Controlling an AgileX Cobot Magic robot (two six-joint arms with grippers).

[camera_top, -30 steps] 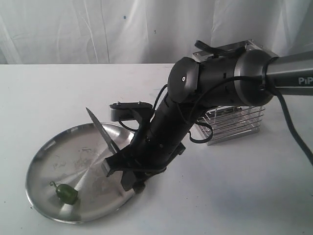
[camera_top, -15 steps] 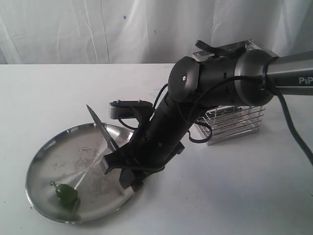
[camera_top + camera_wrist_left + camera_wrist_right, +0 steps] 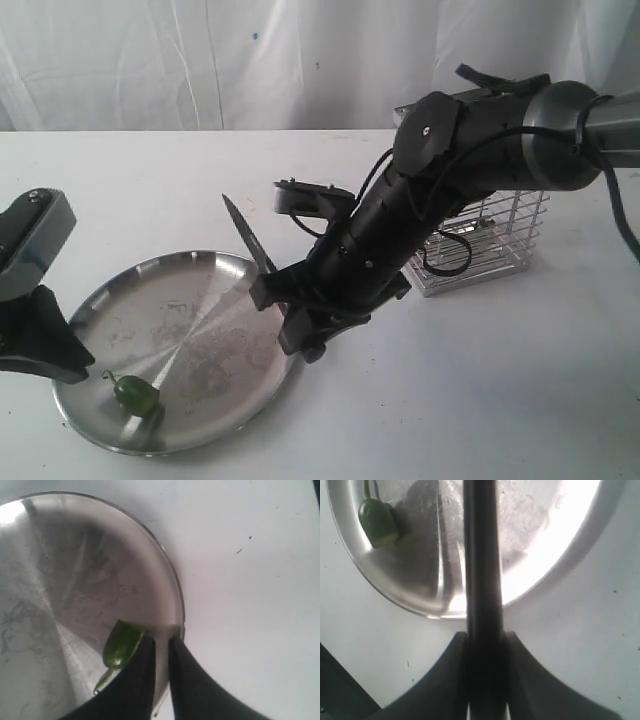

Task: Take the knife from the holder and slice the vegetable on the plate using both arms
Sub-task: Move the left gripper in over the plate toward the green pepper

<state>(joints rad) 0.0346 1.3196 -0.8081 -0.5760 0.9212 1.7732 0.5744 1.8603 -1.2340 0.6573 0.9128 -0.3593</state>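
White worktop (image 3: 500,400), white curtain (image 3: 150,60): the right arm (image 3: 480,140) slants down, right fingers (image 3: 445,680) clamping the knife (image 3: 247,235) above the edge of the plate (image 3: 180,300); left fingers (image 3: 137,680), barely parted, hang just beside the chilli (image 3: 137,396) lying there.

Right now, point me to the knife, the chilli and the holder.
knife (image 3: 248,235), exterior view, middle of the blade.
chilli (image 3: 135,396), exterior view, green body.
holder (image 3: 500,240), exterior view, wire bars of its side.

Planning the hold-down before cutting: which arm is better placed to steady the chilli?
Left. The left end effector, empty, sits beside the chilli at the plate rim; the right end effector grips the knife across the plate.
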